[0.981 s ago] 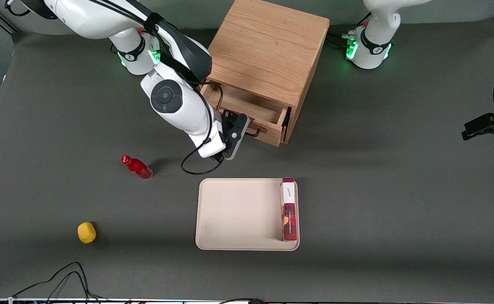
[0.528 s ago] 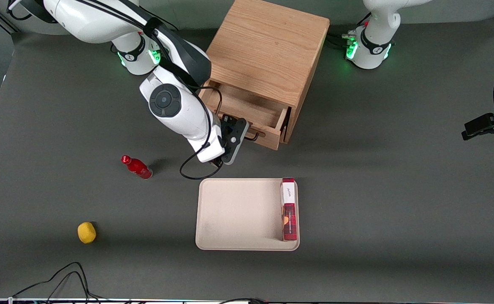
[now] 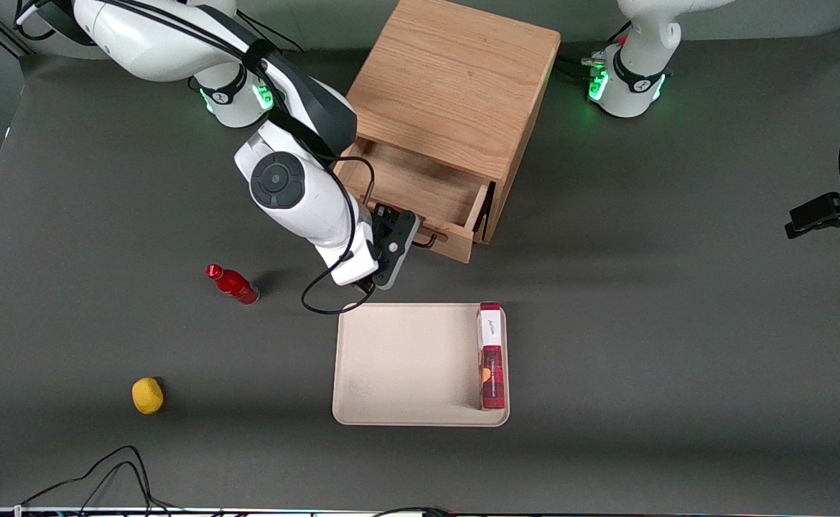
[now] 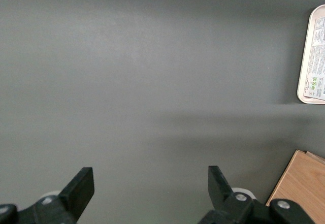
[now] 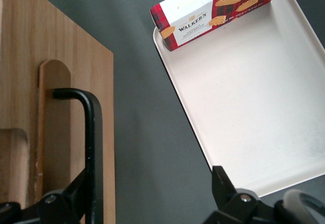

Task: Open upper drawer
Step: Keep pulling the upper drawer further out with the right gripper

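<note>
Upper drawer (image 3: 420, 188): shallow light-wood box w/ thin black wire handle (image 5: 90, 148), pulled partway out of the oak cabinet (image 3: 456, 86), inside bare. My jaws sit at its front, spread, one finger against the handle.

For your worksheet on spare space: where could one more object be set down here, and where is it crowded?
Free: most of the tray beside the biscuit box, and the bare mat between the lemon and the tray. Crowded: in front of the upper drawer, where the end effector is at the handle, high above the table; the red bottle lies nearby.
</note>
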Robot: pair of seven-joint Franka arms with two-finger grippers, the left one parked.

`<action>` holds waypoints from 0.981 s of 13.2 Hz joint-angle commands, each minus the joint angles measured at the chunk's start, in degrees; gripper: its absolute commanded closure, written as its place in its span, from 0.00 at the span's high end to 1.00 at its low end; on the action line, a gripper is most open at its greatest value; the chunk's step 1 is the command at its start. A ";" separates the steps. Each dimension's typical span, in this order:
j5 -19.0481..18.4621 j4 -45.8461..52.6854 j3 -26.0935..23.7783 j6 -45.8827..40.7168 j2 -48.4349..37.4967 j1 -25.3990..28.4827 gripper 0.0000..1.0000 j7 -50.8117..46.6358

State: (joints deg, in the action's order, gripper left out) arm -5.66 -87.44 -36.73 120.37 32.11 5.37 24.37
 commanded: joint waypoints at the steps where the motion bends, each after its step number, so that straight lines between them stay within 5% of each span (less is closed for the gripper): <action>1: -1.55 2.27 0.34 0.04 1.47 0.08 1.00 1.73; 13: -2.60 3.24 1.57 0.04 2.26 -0.36 1.00 2.35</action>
State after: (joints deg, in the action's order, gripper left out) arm -6.02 -85.97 -34.98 120.37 33.13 4.94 25.88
